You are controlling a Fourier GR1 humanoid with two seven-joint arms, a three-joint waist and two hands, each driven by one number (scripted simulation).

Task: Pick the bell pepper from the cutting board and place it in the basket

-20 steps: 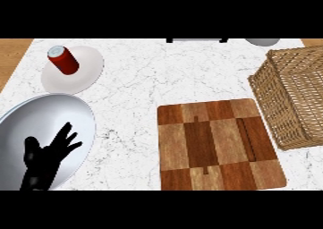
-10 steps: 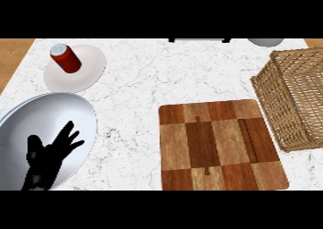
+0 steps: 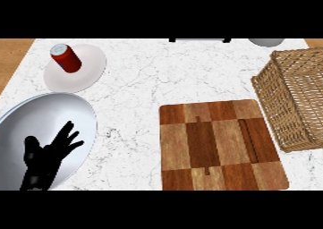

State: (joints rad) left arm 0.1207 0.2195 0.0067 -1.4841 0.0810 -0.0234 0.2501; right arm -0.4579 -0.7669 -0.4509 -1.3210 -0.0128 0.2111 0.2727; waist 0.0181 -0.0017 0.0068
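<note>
The wooden cutting board (image 3: 220, 145) lies on the marble counter right of centre, and no bell pepper shows on it or anywhere else in the head view. A woven wicker basket (image 3: 301, 96) stands at the right edge, just beyond the board's far right corner. My left hand (image 3: 48, 156) is open at the lower left, fingers spread, over a large silver bowl (image 3: 38, 120). The right hand is out of sight.
A red can (image 3: 66, 58) stands on a white plate (image 3: 84, 71) at the back left. A grey object (image 3: 266, 42) sits at the back right edge. Wooden floor shows beyond the counter's left edge.
The view has shifted slightly, so the board and basket appear a little further right and lower. The left hand keeps its pose.
</note>
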